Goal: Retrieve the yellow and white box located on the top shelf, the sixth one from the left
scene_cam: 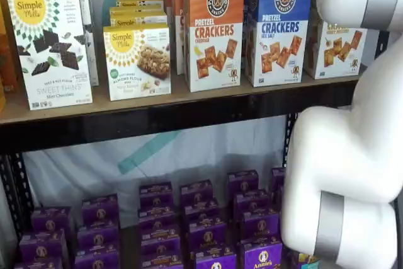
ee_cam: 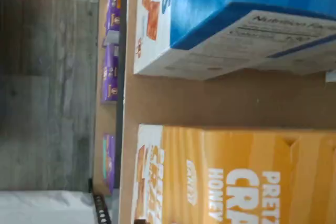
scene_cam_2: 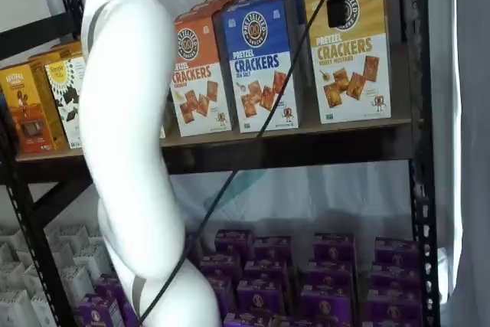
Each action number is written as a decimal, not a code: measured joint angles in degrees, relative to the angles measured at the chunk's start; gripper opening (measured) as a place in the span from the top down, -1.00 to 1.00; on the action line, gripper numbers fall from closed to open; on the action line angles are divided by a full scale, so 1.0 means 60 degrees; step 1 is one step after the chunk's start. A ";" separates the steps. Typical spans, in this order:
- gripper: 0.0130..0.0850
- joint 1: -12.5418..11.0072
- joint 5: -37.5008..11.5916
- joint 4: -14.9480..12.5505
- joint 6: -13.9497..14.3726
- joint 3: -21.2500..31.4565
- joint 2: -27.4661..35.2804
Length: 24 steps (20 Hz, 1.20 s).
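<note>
A blue-topped crackers box stands upright just beside an orange-topped crackers box. Further along are a Simple Mills almond flour box and a taller Sweet Thins box. Below, many purple boxes sit in rows, with what may be white boxes beside them.

Soft, even indoor light; wrist view blurred and sideways; dim shadow beneath the top shelf.
</note>
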 joint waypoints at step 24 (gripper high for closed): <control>-0.56 0.0139 0.0574 -0.0521 0.0067 -0.0780 0.0400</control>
